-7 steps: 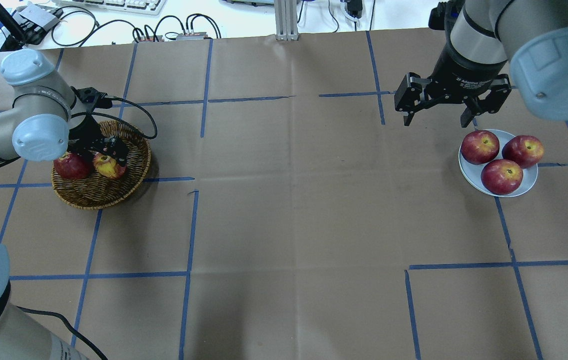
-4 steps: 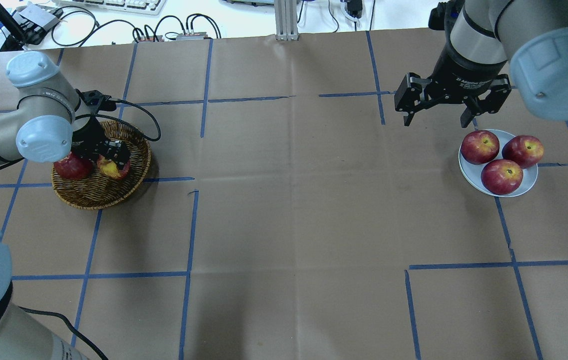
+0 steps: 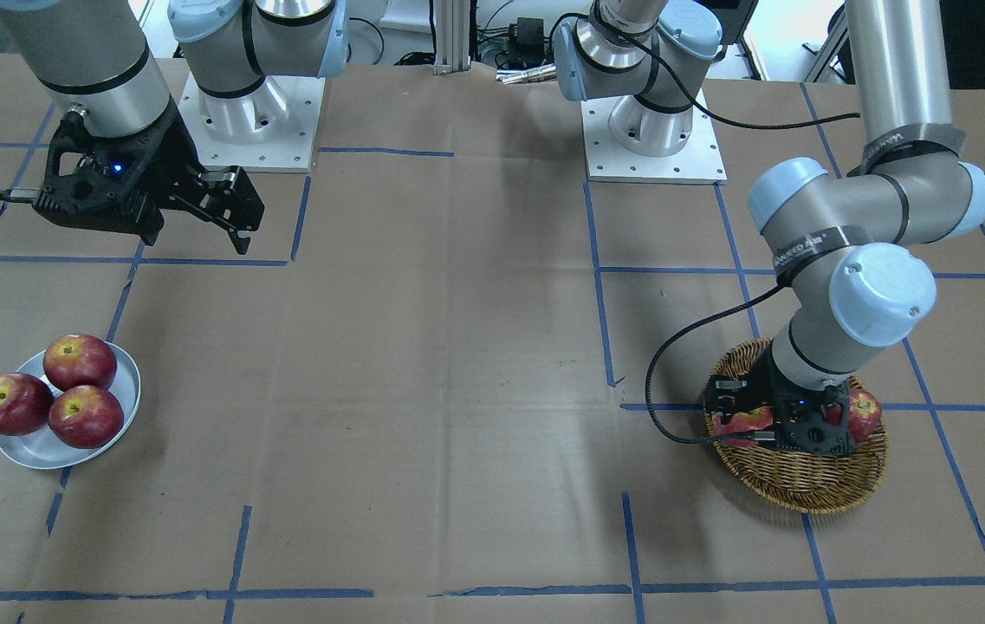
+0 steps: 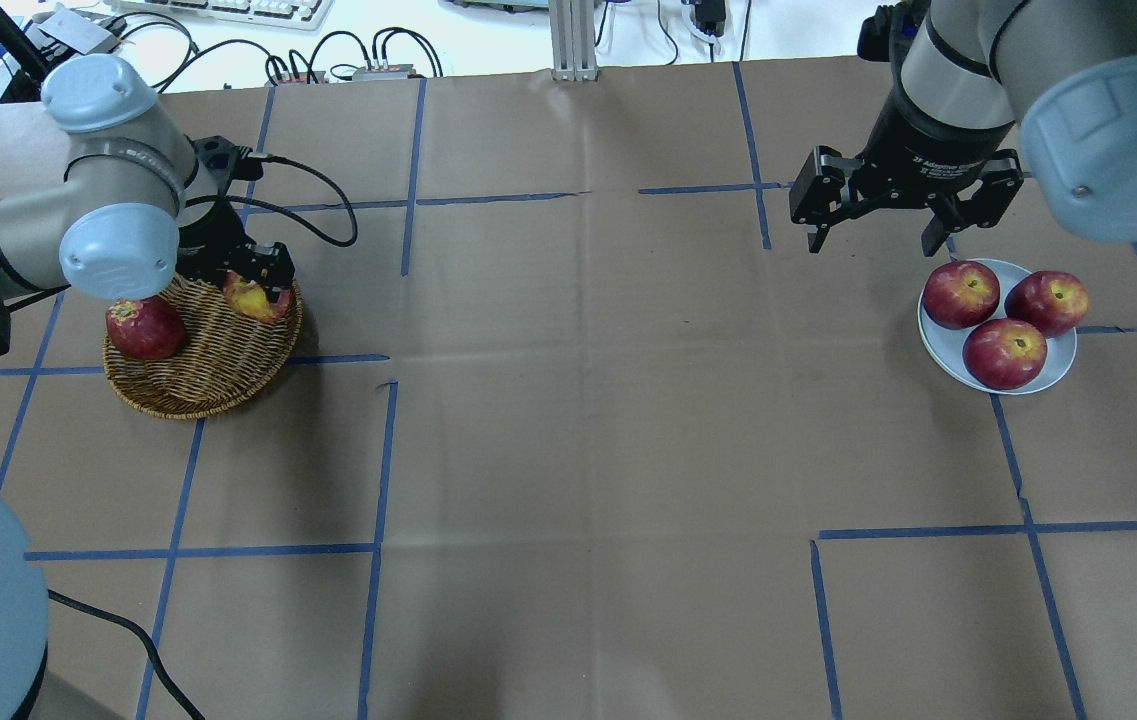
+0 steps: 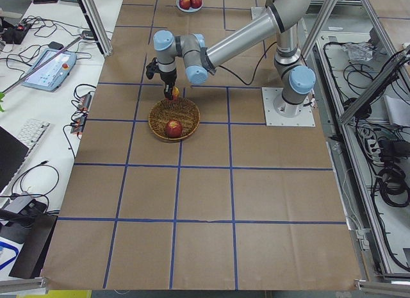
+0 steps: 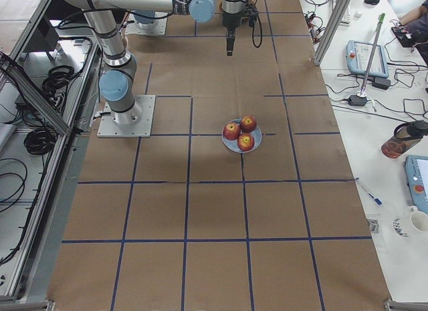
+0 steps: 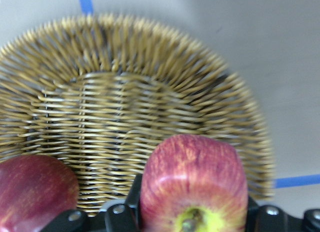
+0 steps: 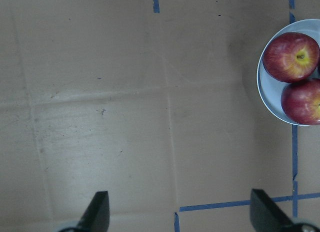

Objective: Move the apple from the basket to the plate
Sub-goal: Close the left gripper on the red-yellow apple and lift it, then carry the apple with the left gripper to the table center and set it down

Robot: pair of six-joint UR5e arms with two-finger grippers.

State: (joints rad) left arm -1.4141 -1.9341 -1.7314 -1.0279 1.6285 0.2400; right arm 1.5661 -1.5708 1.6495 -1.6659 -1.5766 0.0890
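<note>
The pinkish-red apple [image 4: 250,299] with a yellow top is held in my left gripper [image 4: 258,293], which is shut on it, lifted above the far right edge of the wicker basket [image 4: 198,385]. The left wrist view shows the apple [image 7: 195,184] between the fingers, over the basket [image 7: 125,107]. The exterior left view shows the apple [image 5: 175,91] above the basket [image 5: 160,118]. The plate [image 4: 934,342] sits at the right and carries three dark red apples. My right gripper [image 4: 873,243] is open and empty, just beyond the plate's far left rim.
A dark red apple [image 4: 144,327] lies in the basket's left side; it also shows in the left wrist view [image 7: 30,192]. The left arm's cable [image 4: 318,205] loops over the table beyond the basket. Blue tape lines cross the brown paper table cover.
My left gripper has risen with the apple out of the basket's middle and moved toward its far right edge. The right arm and the plate's apples have not moved.
</note>
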